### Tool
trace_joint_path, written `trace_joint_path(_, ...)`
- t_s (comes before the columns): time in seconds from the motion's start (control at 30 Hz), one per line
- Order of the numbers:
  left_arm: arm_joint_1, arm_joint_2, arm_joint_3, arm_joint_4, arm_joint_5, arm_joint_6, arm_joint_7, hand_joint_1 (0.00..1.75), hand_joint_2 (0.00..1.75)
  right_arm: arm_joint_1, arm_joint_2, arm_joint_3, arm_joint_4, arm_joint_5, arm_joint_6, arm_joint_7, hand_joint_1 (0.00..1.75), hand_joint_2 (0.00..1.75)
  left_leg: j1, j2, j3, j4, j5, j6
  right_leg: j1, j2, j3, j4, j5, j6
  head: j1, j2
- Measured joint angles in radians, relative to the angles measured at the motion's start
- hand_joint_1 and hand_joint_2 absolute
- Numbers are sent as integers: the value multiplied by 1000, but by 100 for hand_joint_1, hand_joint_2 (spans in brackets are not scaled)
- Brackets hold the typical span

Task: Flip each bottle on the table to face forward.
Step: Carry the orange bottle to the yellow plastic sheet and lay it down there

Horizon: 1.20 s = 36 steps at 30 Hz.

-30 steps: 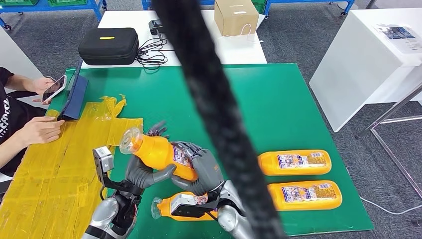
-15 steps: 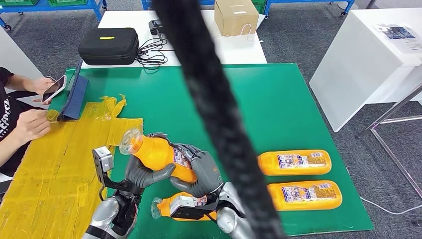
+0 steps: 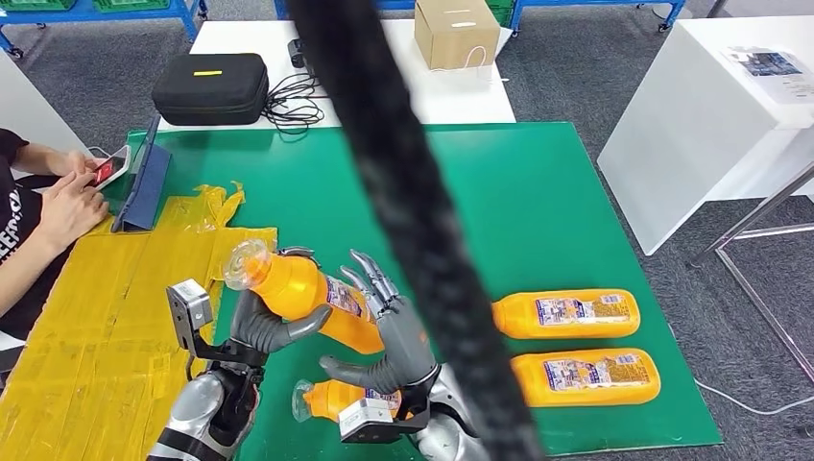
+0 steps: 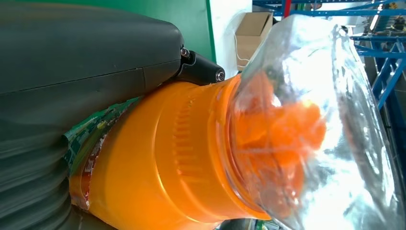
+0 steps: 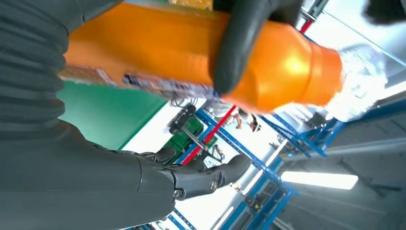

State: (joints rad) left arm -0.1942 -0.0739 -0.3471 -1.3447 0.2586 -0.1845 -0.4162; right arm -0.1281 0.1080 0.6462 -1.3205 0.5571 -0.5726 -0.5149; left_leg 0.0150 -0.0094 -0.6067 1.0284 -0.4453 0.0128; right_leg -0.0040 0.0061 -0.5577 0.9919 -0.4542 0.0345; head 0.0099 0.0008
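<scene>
Mid-flip: left hand [image 3: 257, 327] gripped the raised orange bottle [image 3: 302, 296] above the green table [image 3: 538, 192], right hand [image 3: 394, 336] spread beside it holding nothing; next move likely called for laying it down label-forward near the other bottles.

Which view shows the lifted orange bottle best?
The head view: the whole lifted bottle shows there, clear cap to base, held by the left hand, with the right hand open beside it. The left wrist view gives a close-up of its neck and cap; the right wrist view shows its body from one side.
</scene>
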Motion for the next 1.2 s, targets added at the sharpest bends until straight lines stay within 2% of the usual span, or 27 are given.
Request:
trace_joint_path(0.17,-1,5,1,0,-1,3,-1,175,175,9,0,-1,-26,-1,-10,-7,0,175,0,0,0,0,0,0,0,0,0,0,0,0,0,0)
trace_joint_path(0.33,-4,16,13,-11,-54,38,-22,175,175,37,2,-28,-88,29,-106,-72,0,175,0,0,0,0,0,0,0,0,0,0,0,0,0,0)
trace_joint_path(0.43,-9,39,34,-33,-185,133,-38,175,175,66,3,-66,-150,71,-120,-76,0,175,0,0,0,0,0,0,0,0,0,0,0,0,0,0)
trace_joint_path(0.53,-19,77,51,-56,-440,284,-23,175,175,96,3,-107,-208,94,-122,-75,0,175,0,0,0,0,0,0,1,0,0,0,0,0,0,0)
trace_joint_path(0.63,-38,140,55,-73,-809,405,51,175,175,137,0,-145,-277,120,-123,-61,0,175,1,0,0,0,0,0,1,0,0,0,0,0,0,0)
trace_joint_path(0.7,-50,176,56,-74,-961,431,88,175,175,153,-4,-162,-312,131,-123,-48,0,175,2,1,0,0,0,0,1,0,0,1,0,0,0,0)
trace_joint_path(0.8,-62,216,53,-73,-1080,434,152,175,175,168,-8,-177,-346,153,-124,-27,0,175,2,1,0,0,0,0,1,0,0,1,0,0,0,0)
trace_joint_path(0.97,-66,280,50,-48,-1382,462,306,175,175,188,-22,-196,-390,173,-122,40,0,175,2,2,0,0,0,0,1,1,-1,1,0,0,0,0)
trace_joint_path(1.1,-52,312,55,-11,-1581,488,418,175,175,201,-39,-212,-413,197,-95,93,0,175,2,1,0,0,0,0,1,1,-1,1,0,0,0,0)
trace_joint_path(1.2,-37,323,67,26,-1674,502,466,175,175,209,-54,-224,-425,202,-56,122,0,175,2,1,0,0,0,0,1,1,-1,1,0,0,0,0)
